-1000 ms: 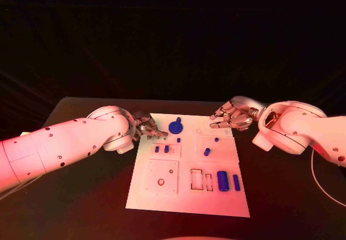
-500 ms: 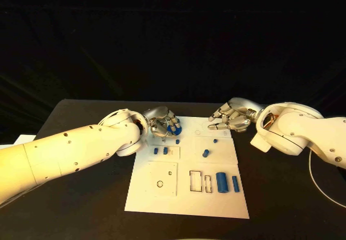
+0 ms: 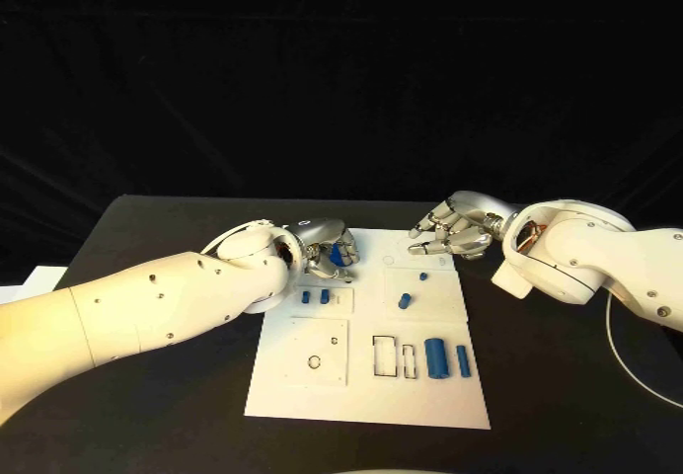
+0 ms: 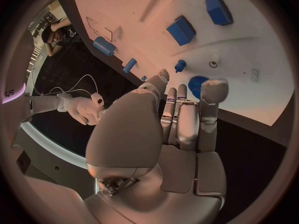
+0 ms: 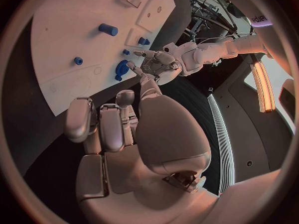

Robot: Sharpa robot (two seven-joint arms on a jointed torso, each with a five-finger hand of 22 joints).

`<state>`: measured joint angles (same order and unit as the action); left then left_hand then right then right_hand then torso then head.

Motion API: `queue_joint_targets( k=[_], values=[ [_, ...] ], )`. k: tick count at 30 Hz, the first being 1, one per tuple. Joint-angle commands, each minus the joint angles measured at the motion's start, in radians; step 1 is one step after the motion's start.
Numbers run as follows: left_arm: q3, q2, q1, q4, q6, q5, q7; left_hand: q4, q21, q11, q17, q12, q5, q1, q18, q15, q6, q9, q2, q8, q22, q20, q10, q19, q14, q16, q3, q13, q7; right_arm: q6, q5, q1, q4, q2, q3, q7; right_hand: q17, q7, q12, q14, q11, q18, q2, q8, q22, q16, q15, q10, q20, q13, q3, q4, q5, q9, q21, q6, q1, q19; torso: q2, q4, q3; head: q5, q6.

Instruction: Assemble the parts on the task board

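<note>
1. Head view: the left hand (image 3: 325, 253) hangs over the far left corner of the board (image 3: 370, 395). It covers most of a blue disc (image 3: 338, 255), so I cannot tell whether its fingers touch the disc.
2. Head view: the right hand (image 3: 453, 235) sits at the board's far right edge, fingers curled in, with no part seen in them.
3. Head view: two small blocks (image 3: 315, 295) lie just near of the left hand. A peg (image 3: 424, 276) and a short cylinder (image 3: 406, 301) lie mid-board, and a larger cylinder (image 3: 437, 357) and a slim bar (image 3: 463, 360) lie beside the rectangular slots near the right edge.
4. Head view: the board's near half and the black table (image 3: 157, 395) around it lie well apart from both hands.
5. Left wrist view: the left hand (image 4: 181, 119) has its fingers bent and close together, tips above the disc (image 4: 198, 85), holding nothing. The fingers cut off part of the disc.
6. Left wrist view: the blocks (image 4: 181, 30), the peg (image 4: 180, 65) and the cylinders (image 4: 104, 46) lie beyond the fingertips, apart from them.
7. Right wrist view: the right hand (image 5: 109, 129) has its fingers bent at the board's (image 5: 69, 45) edge, gripping nothing. The disc (image 5: 121, 69), the peg (image 5: 78, 60) and a cylinder (image 5: 108, 29) lie beyond. The left hand (image 5: 156, 62) is small and hard to read there.
</note>
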<state>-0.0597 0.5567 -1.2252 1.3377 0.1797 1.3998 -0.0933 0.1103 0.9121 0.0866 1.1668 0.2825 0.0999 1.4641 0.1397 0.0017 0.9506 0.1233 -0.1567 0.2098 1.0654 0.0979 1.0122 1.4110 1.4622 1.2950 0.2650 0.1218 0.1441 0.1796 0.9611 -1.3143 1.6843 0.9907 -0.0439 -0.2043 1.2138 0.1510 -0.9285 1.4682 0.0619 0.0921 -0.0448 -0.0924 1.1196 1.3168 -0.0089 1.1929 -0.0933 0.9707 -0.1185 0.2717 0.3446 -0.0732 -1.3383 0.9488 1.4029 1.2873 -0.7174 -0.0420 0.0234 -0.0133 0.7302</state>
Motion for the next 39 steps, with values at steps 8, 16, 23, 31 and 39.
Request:
queue_joint_targets(
  k=[8, 16, 23, 31, 39],
  values=[
    [0.001, -0.046, 0.002, -0.056, -0.062, 0.083, -0.020, -0.004, 0.080, -0.004, 0.014, -0.019, 0.000, 0.004, -0.026, -0.006, 0.032, -0.012, 0.010, -0.017, 0.065, -0.003, 0.032, 0.024, 0.022, 0.025, 0.015, -0.022, -0.007, -0.011, 0.002, 0.001, 0.003, -0.001, 0.000, 0.009, -0.001, -0.002, 0.000, 0.027, -0.001, 0.006, 0.006, -0.005, -0.001, -0.005, -0.005, -0.002, -0.003, 0.000, -0.007, -0.001, 0.003, -0.001, 0.006, 0.006, 0.002, -0.006, 0.001, 0.0005, -0.0008, 0.000, 0.002],
    [0.001, -0.065, 0.002, -0.073, -0.105, 0.094, -0.027, -0.011, 0.170, -0.013, 0.010, -0.029, 0.000, 0.011, -0.042, -0.014, 0.061, -0.020, 0.011, -0.031, 0.137, -0.010, 0.084, 0.048, 0.027, 0.033, 0.048, -0.032, -0.011, -0.011, 0.002, 0.001, 0.003, -0.002, 0.000, 0.009, -0.001, -0.002, -0.001, 0.027, -0.001, 0.007, 0.006, -0.005, -0.002, -0.005, -0.005, -0.002, -0.003, 0.001, -0.008, -0.001, 0.004, -0.001, 0.006, 0.006, 0.004, -0.007, 0.002, -0.0006, -0.0007, -0.001, 0.004],
    [0.001, -0.069, 0.003, -0.070, -0.121, 0.096, -0.026, -0.014, 0.218, -0.018, -0.002, -0.037, -0.001, 0.006, -0.050, -0.018, 0.077, -0.025, 0.007, -0.039, 0.176, -0.014, 0.107, 0.058, 0.029, 0.032, 0.063, -0.036, -0.014, -0.012, 0.002, 0.001, 0.003, -0.002, 0.000, 0.010, -0.001, -0.002, -0.002, 0.027, -0.001, 0.007, 0.007, -0.005, -0.002, -0.005, -0.005, -0.001, -0.003, 0.001, -0.008, -0.001, 0.004, -0.001, 0.006, 0.006, 0.004, -0.007, 0.002, -0.0010, -0.0004, -0.002, 0.005],
    [0.001, -0.070, 0.003, -0.069, -0.131, 0.099, -0.038, -0.015, 0.238, -0.020, -0.007, -0.040, -0.001, 0.004, -0.054, -0.019, 0.084, -0.027, 0.005, -0.043, 0.193, -0.016, 0.121, 0.062, 0.030, 0.031, 0.071, -0.037, -0.014, -0.013, 0.002, 0.001, 0.003, -0.002, 0.000, 0.009, -0.001, -0.002, -0.002, 0.027, -0.001, 0.007, 0.007, -0.005, -0.002, -0.005, -0.005, -0.001, -0.003, 0.001, -0.008, -0.001, 0.004, -0.001, 0.006, 0.006, 0.004, -0.007, 0.002, -0.0009, -0.0001, -0.003, 0.005],
    [0.001, -0.070, 0.003, -0.070, -0.145, 0.100, -0.052, -0.020, 0.247, -0.012, -0.017, -0.069, -0.001, -0.001, -0.056, -0.014, 0.086, -0.035, -0.003, -0.058, 0.202, -0.014, 0.099, 0.061, 0.029, 0.030, 0.085, -0.046, -0.010, -0.015, 0.002, 0.001, 0.003, -0.002, 0.000, 0.009, -0.001, -0.002, -0.002, 0.027, -0.001, 0.007, 0.007, -0.005, -0.002, -0.005, -0.005, -0.001, -0.003, 0.001, -0.008, -0.001, 0.004, -0.001, 0.006, 0.006, 0.004, -0.007, 0.001, -0.0007, -0.0001, -0.003, 0.006]
  ],
)
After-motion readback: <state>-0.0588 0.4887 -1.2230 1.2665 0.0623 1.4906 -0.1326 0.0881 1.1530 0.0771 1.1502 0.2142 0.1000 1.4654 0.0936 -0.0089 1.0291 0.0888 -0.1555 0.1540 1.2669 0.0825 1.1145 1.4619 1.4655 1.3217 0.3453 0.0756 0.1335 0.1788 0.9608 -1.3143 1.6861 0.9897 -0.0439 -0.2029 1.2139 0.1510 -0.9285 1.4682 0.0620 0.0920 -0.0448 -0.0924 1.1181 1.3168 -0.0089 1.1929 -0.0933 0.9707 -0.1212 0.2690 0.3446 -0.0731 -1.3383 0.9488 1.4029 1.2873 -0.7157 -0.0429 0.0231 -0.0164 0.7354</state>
